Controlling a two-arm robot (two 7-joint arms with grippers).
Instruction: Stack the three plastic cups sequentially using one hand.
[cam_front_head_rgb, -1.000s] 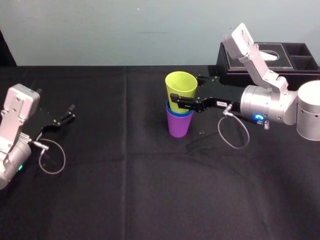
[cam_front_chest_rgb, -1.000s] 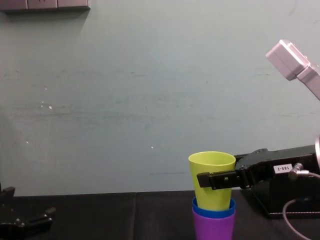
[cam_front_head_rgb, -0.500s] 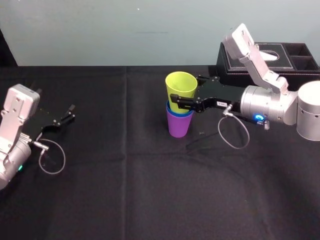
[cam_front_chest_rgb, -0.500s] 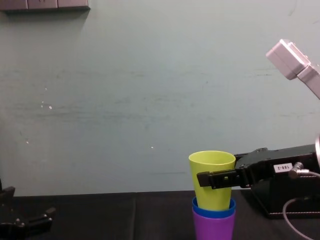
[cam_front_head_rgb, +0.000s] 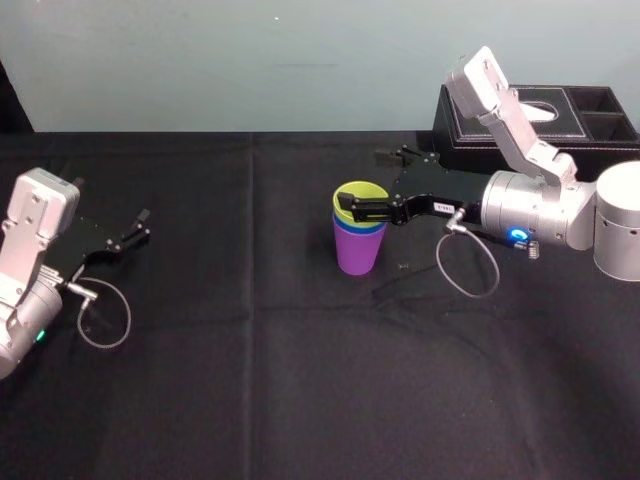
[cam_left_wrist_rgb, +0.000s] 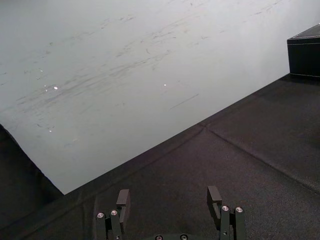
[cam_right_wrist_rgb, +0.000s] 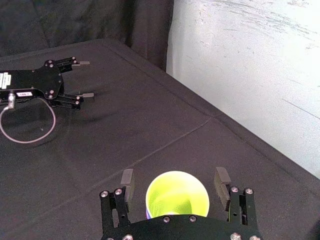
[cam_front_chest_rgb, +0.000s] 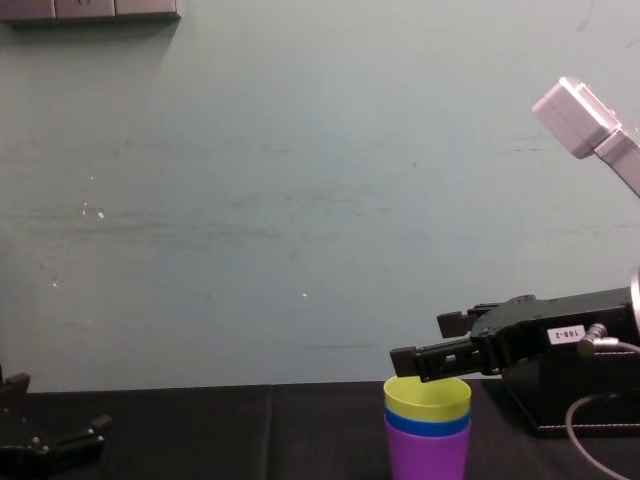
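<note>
Head view | our right pincer (cam_front_head_rgb: 362, 182) spread open over the yellow-green tapered plastic tumbler (cam_front_head_rgb: 352, 193) | upright, rim just below the jaws | left pincer (cam_front_head_rgb: 146, 224) idle, far off.

You have one black cloth (cam_front_head_rgb: 300, 380) covering the tabletop, creased front to back and side to side. One black tissue box (cam_front_head_rgb: 606, 140) stands at the far right corner, white tissue (cam_front_head_rgb: 543, 108) in its top opening. One pale wall (cam_front_head_rgb: 250, 60) rises behind the far edge.

A pale green wall (cam_front_head_rgb: 200, 60) backs the black-draped table (cam_front_head_rgb: 300, 390).
</note>
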